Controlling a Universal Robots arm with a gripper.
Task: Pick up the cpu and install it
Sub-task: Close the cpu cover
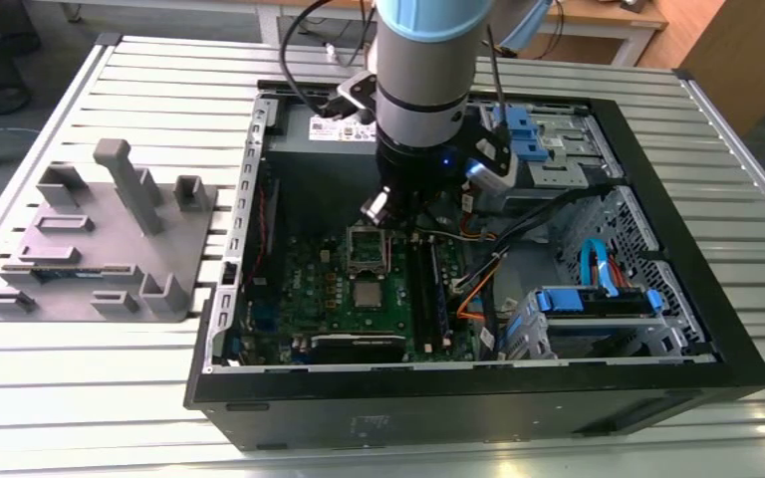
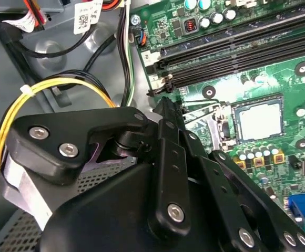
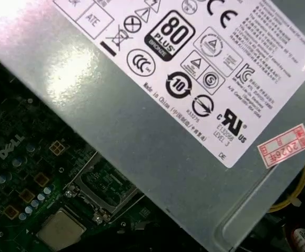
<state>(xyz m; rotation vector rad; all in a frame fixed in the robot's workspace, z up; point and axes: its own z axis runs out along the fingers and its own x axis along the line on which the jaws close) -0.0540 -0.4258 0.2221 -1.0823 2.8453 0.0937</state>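
The cpu point(image 1: 366, 293), a small silvery square chip, lies flat in its socket on the green motherboard point(image 1: 316, 289) inside the open computer case. It also appears in both wrist views as the cpu point(image 2: 258, 119) and the cpu point(image 3: 60, 229). The shiny socket frame point(image 1: 370, 249) stands swung open just behind it. My gripper point(image 1: 402, 217) hangs from the arm above the board, behind the socket frame and apart from the cpu. In the second wrist view the gripper point(image 2: 165, 107) shows as black linkage, with the chip well off to one side of it.
A grey plastic block with upright posts point(image 1: 91, 249) sits on the slatted table at the exterior view's left. The grey power supply point(image 3: 168, 105) is close by the wrist. Yellow cables point(image 2: 63, 84), memory slots point(image 2: 236, 52) and a blue-trimmed drive cage point(image 1: 596, 299) crowd the case.
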